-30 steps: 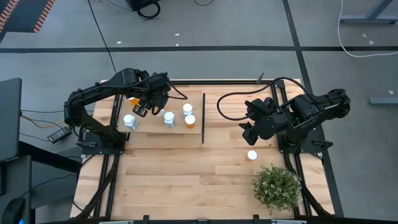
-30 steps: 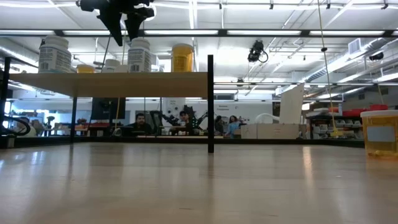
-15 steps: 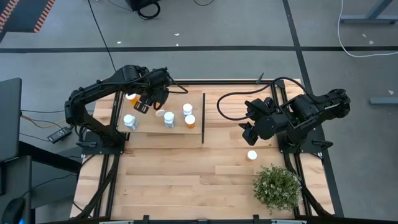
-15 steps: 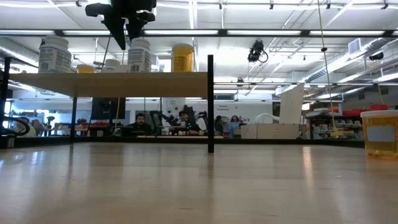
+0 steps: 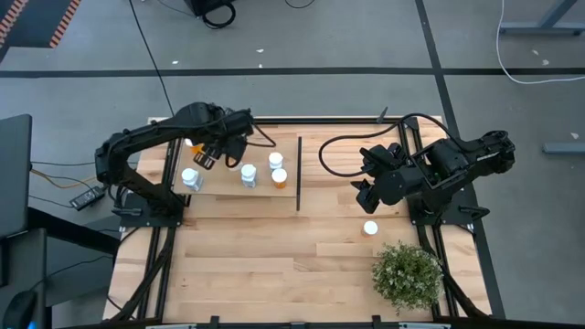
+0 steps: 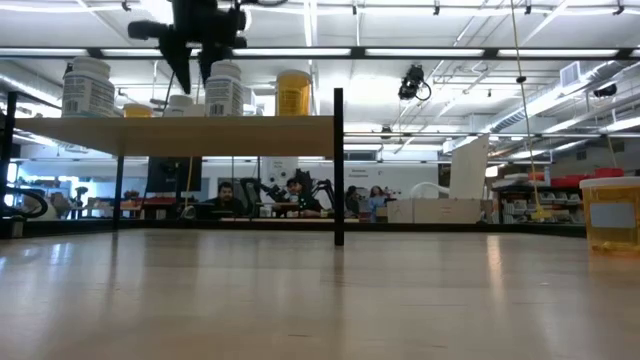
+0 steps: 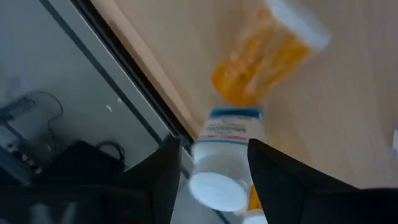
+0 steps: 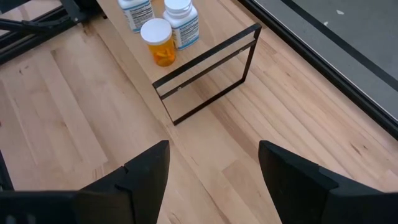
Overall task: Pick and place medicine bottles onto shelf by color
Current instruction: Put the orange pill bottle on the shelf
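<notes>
Seen from above, a wooden table fills the middle of the frame, with a dark robot arm on each side. In the upper left of the table lies the shelf (image 5: 228, 187), a pale wood panel with a thin black divider (image 5: 299, 174) along its right edge.

The left gripper (image 5: 207, 158) hangs over the upper left part of the shelf. In the left wrist view its two dark fingers (image 7: 158, 180) stand apart, with a white bottle (image 7: 225, 155) showing in the gap between them; whether they touch it cannot be told. Just past it in that view is an orange bottle (image 7: 261, 59) with a white cap.

On the shelf, the overhead view shows white-capped medicine bottles (image 5: 248, 174): one at the left edge, one in the middle, and a white one beside an orange one near the divider. One more bottle with a white cap (image 5: 370, 228) stands alone on the bare table at lower right, near a bushy green plant (image 5: 408, 275).

The right gripper (image 5: 366, 194) waits above the table at right centre, its fingers apart and holding nothing.

The step in hand looks like work on the shelf's far left corner, either setting a bottle down or lining up on one. Next, the lone bottle by the plant probably needs fetching, which calls for a careful reach clear of the plant.
</notes>
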Controlling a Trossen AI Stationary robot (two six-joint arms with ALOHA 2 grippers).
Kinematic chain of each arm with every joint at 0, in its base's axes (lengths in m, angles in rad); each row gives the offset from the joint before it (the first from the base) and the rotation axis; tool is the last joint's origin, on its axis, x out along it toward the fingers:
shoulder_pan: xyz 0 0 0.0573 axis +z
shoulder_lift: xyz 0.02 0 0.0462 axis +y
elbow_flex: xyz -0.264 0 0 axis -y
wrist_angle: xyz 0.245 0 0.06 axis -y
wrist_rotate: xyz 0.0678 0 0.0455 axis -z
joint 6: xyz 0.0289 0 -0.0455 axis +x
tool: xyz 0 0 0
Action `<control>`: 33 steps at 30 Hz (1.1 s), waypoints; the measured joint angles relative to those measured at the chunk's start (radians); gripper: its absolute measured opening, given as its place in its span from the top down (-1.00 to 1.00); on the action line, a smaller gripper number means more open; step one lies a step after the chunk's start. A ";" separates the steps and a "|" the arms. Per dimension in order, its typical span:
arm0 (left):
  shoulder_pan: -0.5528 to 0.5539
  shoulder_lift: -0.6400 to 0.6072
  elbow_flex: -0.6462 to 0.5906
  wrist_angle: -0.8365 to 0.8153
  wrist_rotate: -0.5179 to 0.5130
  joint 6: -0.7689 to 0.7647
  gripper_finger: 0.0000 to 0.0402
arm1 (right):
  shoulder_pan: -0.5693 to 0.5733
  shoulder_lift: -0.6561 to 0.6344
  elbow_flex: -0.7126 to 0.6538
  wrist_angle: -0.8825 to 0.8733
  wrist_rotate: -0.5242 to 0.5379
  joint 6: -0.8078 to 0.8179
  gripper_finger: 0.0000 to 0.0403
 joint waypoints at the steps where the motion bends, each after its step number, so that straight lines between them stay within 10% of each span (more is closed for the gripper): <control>1: -0.004 0.000 -0.023 -0.001 -0.013 -0.010 0.03 | 0.000 0.000 0.000 0.000 0.000 0.000 -0.26; 10: -0.035 0.000 -0.102 0.062 -0.083 0.014 0.02 | 0.000 0.000 0.000 0.000 0.000 0.000 -0.26; 33: 0.007 0.005 -0.101 0.083 0.199 0.159 0.03 | 0.000 0.000 0.000 0.000 0.000 0.000 -0.26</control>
